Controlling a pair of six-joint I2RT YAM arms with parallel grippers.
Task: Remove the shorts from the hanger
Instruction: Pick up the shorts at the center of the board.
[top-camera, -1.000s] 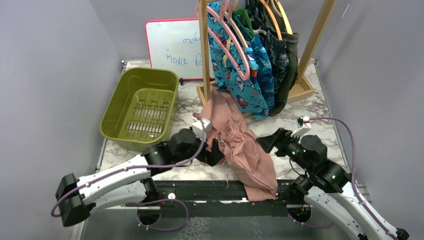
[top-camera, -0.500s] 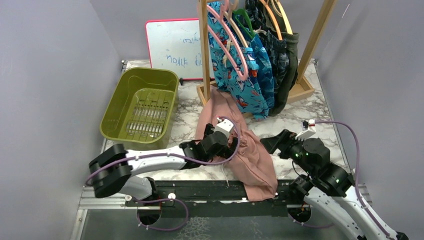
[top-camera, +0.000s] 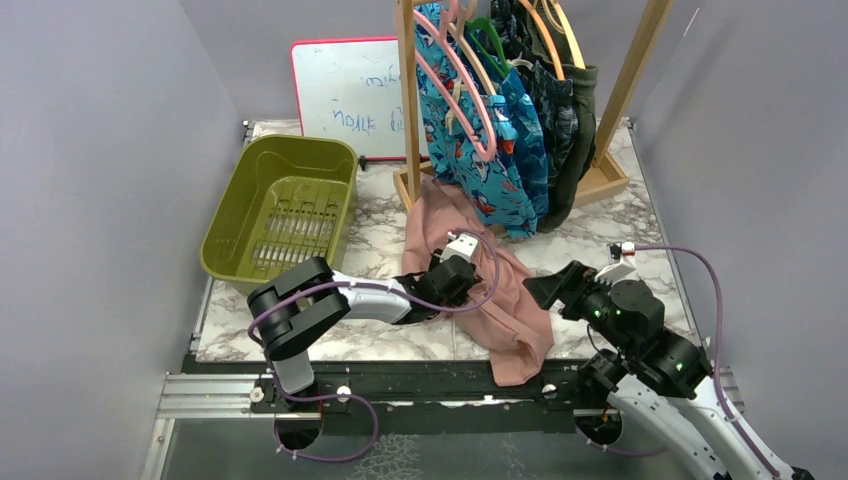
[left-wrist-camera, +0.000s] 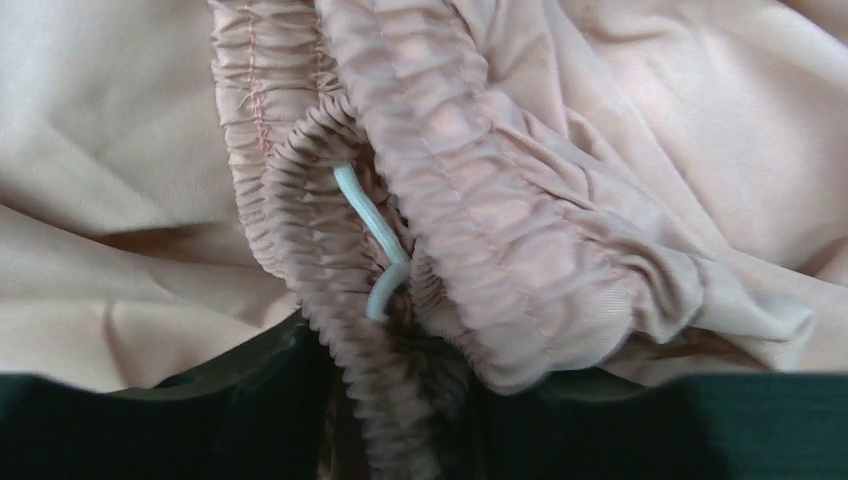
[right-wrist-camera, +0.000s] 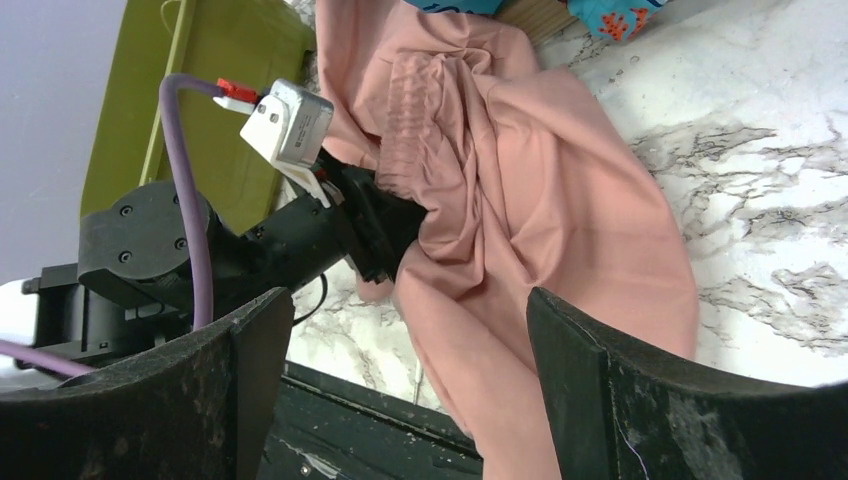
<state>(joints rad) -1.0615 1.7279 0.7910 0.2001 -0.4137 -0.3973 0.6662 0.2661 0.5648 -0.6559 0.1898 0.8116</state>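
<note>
The dusty pink shorts (top-camera: 505, 305) lie crumpled on the marble table in front of the rack, one end hanging over the near edge. My left gripper (top-camera: 452, 283) sits on their gathered waistband (left-wrist-camera: 470, 190), and the elastic with its pale drawstring (left-wrist-camera: 372, 228) is bunched between the dark fingers (left-wrist-camera: 180, 430). My right gripper (top-camera: 540, 290) hovers open just right of the pink shorts (right-wrist-camera: 570, 210), nothing between its fingers (right-wrist-camera: 640, 400). Blue cartoon-print shorts (top-camera: 470, 155), blue leaf-print shorts (top-camera: 527, 135), dark navy shorts (top-camera: 556, 120) and olive shorts (top-camera: 583, 105) hang on hangers. A pink hanger (top-camera: 462, 75) in front is bare.
A wooden rack (top-camera: 408, 100) stands at the back centre on its base (top-camera: 600, 180). An olive-green basket (top-camera: 285, 205) sits at the left. A whiteboard (top-camera: 345, 95) leans against the back wall. A black rail (top-camera: 400, 385) runs along the near table edge.
My left arm swung right and forward onto the pink shorts, and its jaws narrowed on the waistband. The shorts bunched up and their hanging end drew back a little. The right gripper drifted slightly right.
</note>
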